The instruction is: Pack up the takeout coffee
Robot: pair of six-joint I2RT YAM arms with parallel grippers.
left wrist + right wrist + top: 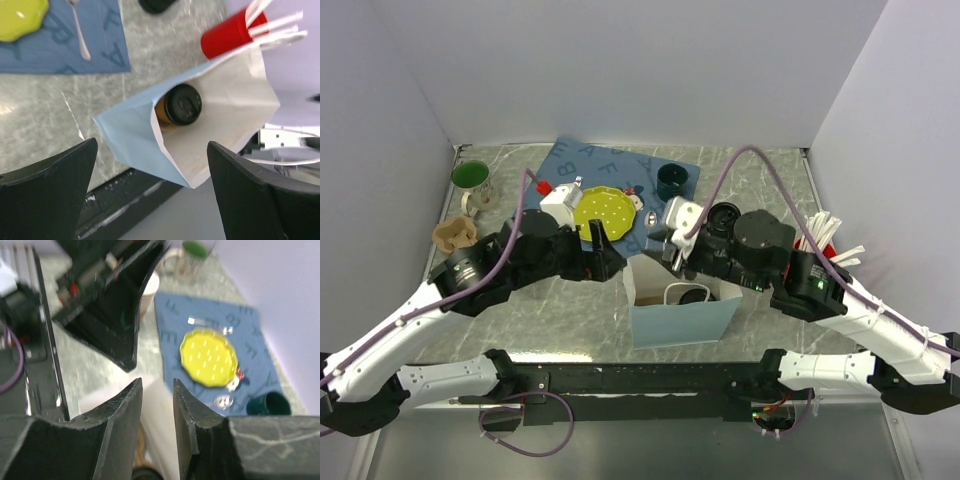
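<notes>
The coffee point(182, 104) is inside the pale blue paper bag point(685, 322). It stands upright on the bag's floor with its black lid facing up at my left wrist camera and its brown side pressed against one inner wall. The bag stands open on the marble table point(570, 310), at about 6 o'clock from the table's middle, just in front of my bases. My left gripper point(152, 145) is released: the two black fingers are spread wide with nothing between them, and it hangs to the left of the bag's mouth, touching neither paper nor cup. From above it sits at about 10 o'clock from the bag. My right gripper point(156, 385) is at the bag's far rim, about 12 o'clock from it. Its fingers are only a narrow gap apart, with pale paper showing in the gap, but I cannot tell whether they pinch the rim or merely stand over it. Beyond the bag, toward 12 o'clock, a blue placemat point(570, 160) carries a yellow plate point(605, 210), a spoon point(80, 35) and a dark teal cup point(672, 182). A green mug point(472, 180) stands at 10 o'clock with a stack of tan paper cups point(453, 235) just nearer than it. A red cup point(227, 35) of white straws stands at about 3 o'clock, near the bag.
</notes>
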